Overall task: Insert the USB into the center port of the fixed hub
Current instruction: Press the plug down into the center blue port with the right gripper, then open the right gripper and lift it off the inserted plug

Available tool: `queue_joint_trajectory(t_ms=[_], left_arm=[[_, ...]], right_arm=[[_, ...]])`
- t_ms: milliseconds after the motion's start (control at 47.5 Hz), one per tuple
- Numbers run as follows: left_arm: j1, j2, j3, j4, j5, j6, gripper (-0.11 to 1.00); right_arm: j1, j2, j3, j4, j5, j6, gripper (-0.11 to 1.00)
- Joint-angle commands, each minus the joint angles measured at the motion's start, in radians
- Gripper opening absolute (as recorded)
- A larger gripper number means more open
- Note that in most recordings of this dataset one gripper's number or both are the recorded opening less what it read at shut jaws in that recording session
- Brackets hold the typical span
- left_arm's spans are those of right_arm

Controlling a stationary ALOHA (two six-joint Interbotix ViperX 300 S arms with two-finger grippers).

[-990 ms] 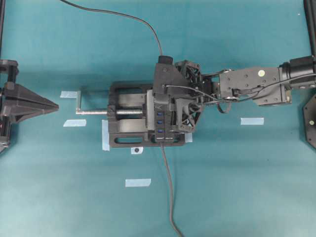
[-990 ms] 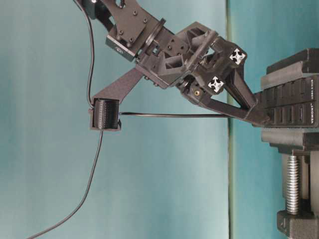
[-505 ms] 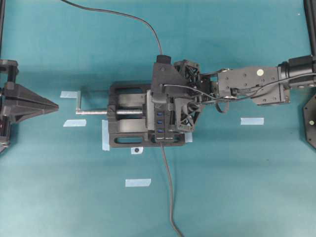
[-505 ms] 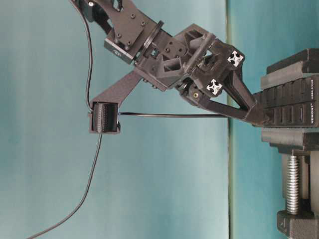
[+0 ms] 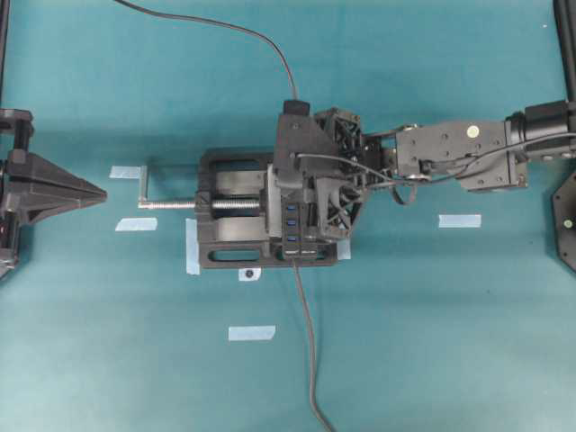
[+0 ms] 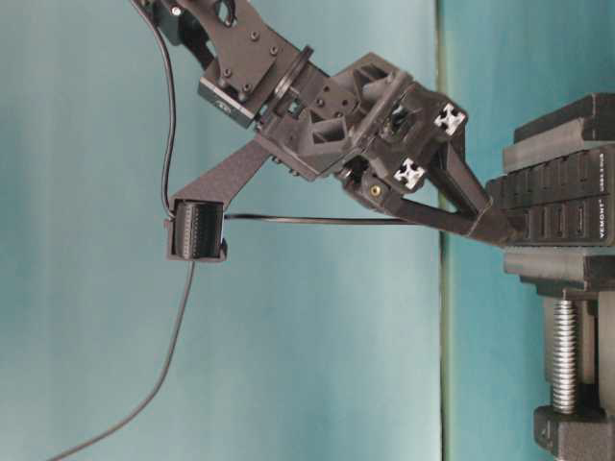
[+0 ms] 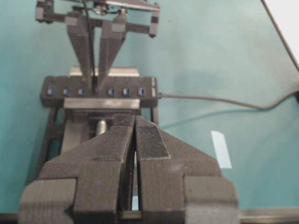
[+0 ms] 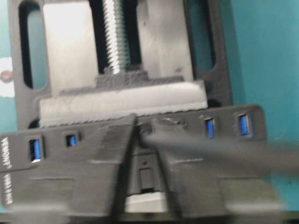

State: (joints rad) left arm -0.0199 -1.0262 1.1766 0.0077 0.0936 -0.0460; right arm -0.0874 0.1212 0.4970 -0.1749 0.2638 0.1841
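Black vise [image 5: 229, 232] mid-table, clamping fixed hub [image 7: 98, 91].

Right gripper [image 7: 96, 79] down at hub's middle, jaws parted a little, straddling USB [image 8: 145, 132] at center port; seating unclear.

Left gripper [image 7: 135, 154] closed, empty, well apart.

Back out straight, without snagging cable.
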Motion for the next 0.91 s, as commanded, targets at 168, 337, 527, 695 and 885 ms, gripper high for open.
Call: queue_joint_trajectory(t_ms=[168,337,527,695,885], left_arm=[[0.0,0.005,-0.011,0.002,-0.005,-0.002,0.0],[0.0,0.005,-0.008,0.0,-0.005,-0.002,0.0],[0.0,0.003,-0.009,0.0,-0.005,-0.002,0.0],[0.0,0.002,-0.008,0.0,-0.005,-0.003,0.0],[-0.002,0.0,-0.008,0.0,-0.005,-0.002,0.0]], right_arm=[[-0.008,-0.051,-0.025,-0.003,-0.005,0.008,0.7],[-0.006,-0.049,-0.023,-0.002,-0.003,0.006,0.78],[-0.008,-0.06,-0.025,-0.002,-0.002,0.008,0.78],[-0.008,-0.084,-0.012,-0.002,0.0,0.008,0.78],[-0.008,-0.103,0.011,-0.002,-0.002,0.009,0.78]])
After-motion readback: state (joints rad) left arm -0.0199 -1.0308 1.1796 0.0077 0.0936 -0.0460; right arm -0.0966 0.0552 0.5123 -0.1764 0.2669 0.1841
